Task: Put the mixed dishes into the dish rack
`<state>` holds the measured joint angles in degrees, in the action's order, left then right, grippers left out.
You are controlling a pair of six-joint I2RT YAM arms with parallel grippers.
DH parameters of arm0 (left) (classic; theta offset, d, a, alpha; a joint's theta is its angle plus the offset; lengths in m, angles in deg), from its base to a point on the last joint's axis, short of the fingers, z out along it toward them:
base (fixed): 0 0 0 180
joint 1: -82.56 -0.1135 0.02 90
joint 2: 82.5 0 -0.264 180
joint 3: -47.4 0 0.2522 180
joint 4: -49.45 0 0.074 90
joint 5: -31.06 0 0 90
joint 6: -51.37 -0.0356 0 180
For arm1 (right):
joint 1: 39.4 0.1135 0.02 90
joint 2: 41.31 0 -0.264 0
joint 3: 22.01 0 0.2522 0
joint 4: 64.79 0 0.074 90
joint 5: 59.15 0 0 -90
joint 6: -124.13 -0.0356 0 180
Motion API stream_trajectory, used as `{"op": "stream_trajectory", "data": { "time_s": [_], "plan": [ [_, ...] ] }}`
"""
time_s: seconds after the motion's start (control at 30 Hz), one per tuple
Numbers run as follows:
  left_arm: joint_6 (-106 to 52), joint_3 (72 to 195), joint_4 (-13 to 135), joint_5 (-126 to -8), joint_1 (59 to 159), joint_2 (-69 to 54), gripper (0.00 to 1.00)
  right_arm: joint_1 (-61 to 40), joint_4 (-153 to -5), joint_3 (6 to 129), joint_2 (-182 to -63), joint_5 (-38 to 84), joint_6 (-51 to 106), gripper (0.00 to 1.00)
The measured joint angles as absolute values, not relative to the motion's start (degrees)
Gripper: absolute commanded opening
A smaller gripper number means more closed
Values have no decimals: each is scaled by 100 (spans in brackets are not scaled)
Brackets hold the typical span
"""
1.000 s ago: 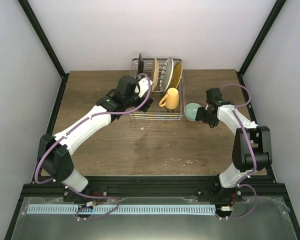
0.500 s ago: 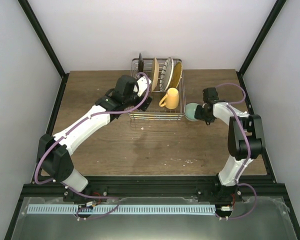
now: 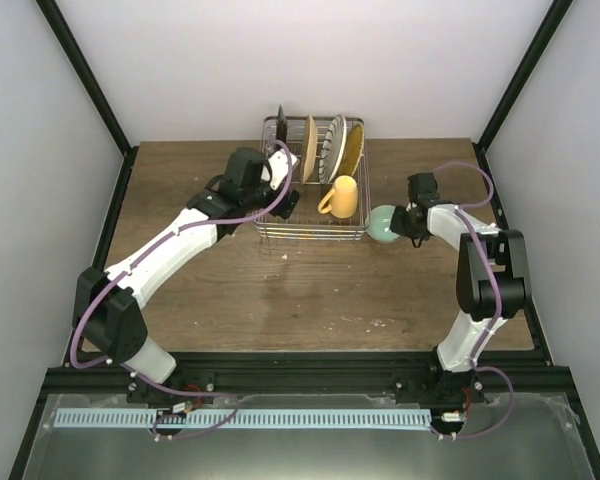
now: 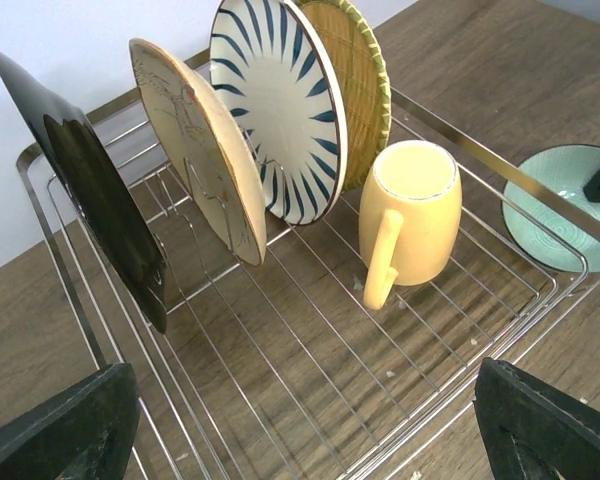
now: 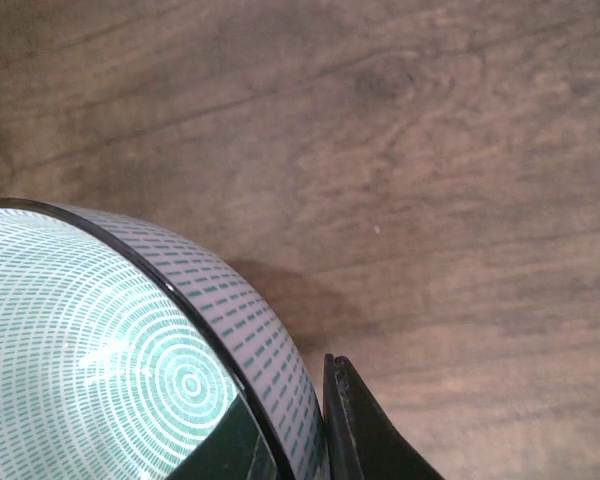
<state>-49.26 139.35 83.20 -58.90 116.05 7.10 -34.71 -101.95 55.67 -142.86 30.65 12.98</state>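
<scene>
From above, the brown wood bench [image 3: 210,290] sits inside white walls with black posts in the corners. The dish rack [image 3: 313,232] stands at the back of the bench. The left gripper [image 3: 286,204] is at the rack's left side, but its fingers are too dark to make out here. The right gripper [image 3: 399,222] is at the green bowl [image 3: 382,223], just right of the rack.

From the left wrist, the left gripper [image 4: 302,372] is wide open with nothing in it. Only the finger ends show at the bottom corners. In the rack stand a black plate [image 4: 90,190], a tan plate [image 4: 205,165], a striped plate [image 4: 280,100] and a woven plate [image 4: 358,80]. The yellow mug [image 4: 410,215] stands beside them. The green bowl [image 4: 565,205] is outside, partly cut off.

From the right wrist, the right gripper [image 5: 290,440] pinches the bowl's [image 5: 110,340] rim. The picture cuts off most of the bowl. I cannot tell if the bowl touches the bench.
</scene>
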Motion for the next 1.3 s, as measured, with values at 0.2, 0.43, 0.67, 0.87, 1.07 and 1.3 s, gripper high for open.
{"op": "stream_trajectory", "data": {
  "time_s": [0.2, 0.43, 0.67, 0.87, 1.07, 1.3],
  "plan": [
    [-4789, 13846, 8255, -6186, 11385, 710, 93, -3757, -10768, 5535, -13854, 3067, 1364, 1],
    [-4570, 13754, 8237, -6800, 11210, 673, 93, -4612, -11179, 5567, -13041, 2916, 1528, 1],
    [-4065, 13638, 7877, -8070, 11076, 540, 93, -5126, -10788, 5537, -12405, 711, 1536, 1],
    [-3510, 13317, 7225, -8911, 11009, 538, 93, -5010, -9371, 4881, -12238, -1868, 721, 1],
    [-3121, 13063, 6740, -9503, 10901, 553, 93, -4855, -8587, 4713, -12324, -3414, 264, 1],
    [-2671, 13041, 6102, -10192, 10873, 826, 94, -4356, -7446, 4634, -12468, -4474, -461, 1]
  ]
}}
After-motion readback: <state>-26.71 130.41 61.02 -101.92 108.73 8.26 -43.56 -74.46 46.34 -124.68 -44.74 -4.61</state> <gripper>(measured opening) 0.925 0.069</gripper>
